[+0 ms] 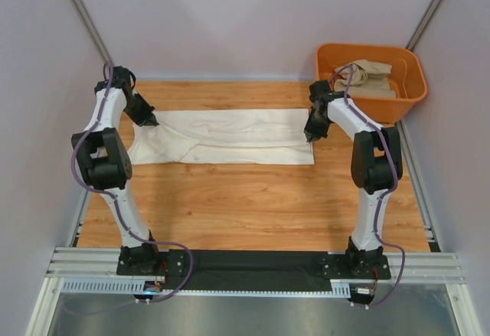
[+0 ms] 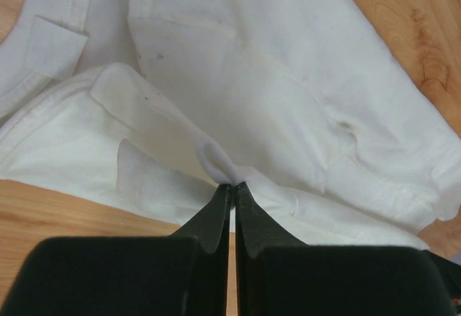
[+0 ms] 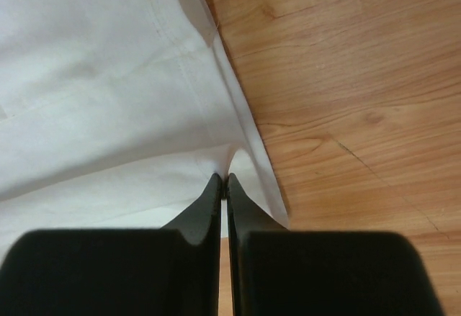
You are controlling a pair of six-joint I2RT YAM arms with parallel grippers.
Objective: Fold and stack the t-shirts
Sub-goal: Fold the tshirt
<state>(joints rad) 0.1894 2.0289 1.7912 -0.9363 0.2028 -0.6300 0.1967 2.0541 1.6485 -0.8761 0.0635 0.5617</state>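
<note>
Pale enclosure walls, wood-grain table. Thin, soft-fabric cream-white t-shirt lies flat as a long band across the far half of the table, collar end to the left.

- Left end effector: closed on a small raised pinch of cloth near the collar end.
- Right end effector: closed on the hem edge at the band's right end.
- Sandy beige fabric t-shirt sits crumpled in the orange plastic tub at the far right corner, well apart.

Step in hand, as judged: a lengthwise fold of the band. Both pinches look shallow, so lift slowly and at equal height. Hold light tension between the ends to stop sagging. Lay the held long edge along the band with edges matched before letting go.
</note>
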